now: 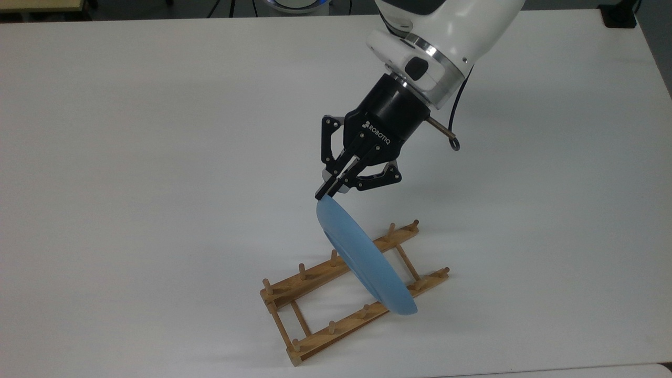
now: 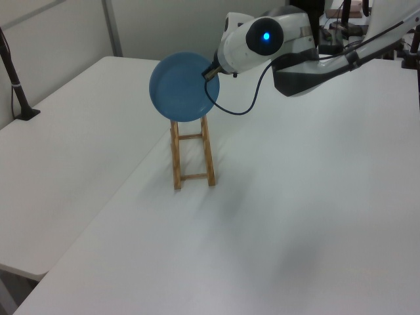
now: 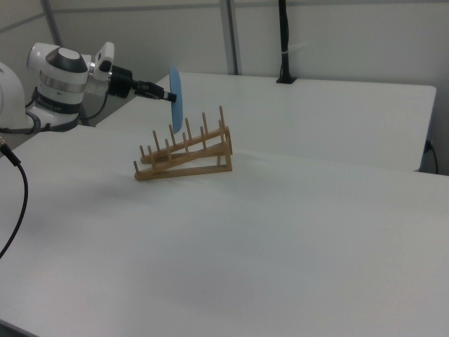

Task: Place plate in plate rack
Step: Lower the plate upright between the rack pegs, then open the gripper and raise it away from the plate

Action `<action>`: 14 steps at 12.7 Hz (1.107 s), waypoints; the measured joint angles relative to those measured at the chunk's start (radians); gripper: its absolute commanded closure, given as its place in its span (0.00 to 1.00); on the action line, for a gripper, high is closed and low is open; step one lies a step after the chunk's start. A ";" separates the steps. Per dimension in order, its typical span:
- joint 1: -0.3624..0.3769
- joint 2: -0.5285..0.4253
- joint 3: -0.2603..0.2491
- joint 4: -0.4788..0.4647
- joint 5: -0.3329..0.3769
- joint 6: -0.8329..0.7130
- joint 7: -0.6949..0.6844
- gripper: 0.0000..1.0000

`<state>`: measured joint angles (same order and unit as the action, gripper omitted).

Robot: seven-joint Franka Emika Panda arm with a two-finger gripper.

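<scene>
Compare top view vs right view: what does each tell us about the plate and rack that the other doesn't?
Top view: the plate rack lies as two pegged rails joined by crossbars, and the plate slants across both.
Right view: the plate stands nearly edge-on and upright above the pegs, and the rack slopes upward toward the right view's right.
Both: the gripper is shut on the plate's rim over the white table.
</scene>
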<state>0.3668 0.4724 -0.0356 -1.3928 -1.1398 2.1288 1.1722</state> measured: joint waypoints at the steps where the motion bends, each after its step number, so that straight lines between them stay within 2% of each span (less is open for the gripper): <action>1: 0.000 0.006 0.000 0.000 -0.007 0.000 0.010 1.00; 5: 0.003 0.033 0.000 0.000 -0.013 0.000 0.020 0.99; 7: 0.019 0.059 0.001 0.000 -0.013 -0.001 0.021 0.93; 8: 0.021 0.068 0.001 -0.001 -0.013 -0.001 0.023 0.63; 9: 0.022 0.080 0.001 -0.002 -0.013 -0.001 0.027 0.47; 11: 0.023 0.091 0.001 -0.005 -0.013 -0.001 0.029 0.28; 13: 0.022 0.095 0.001 -0.006 -0.010 -0.001 0.049 0.00; 14: 0.023 0.094 0.001 -0.004 -0.010 -0.001 0.060 0.00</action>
<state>0.3893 0.5669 -0.0349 -1.3968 -1.1502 2.1274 1.2321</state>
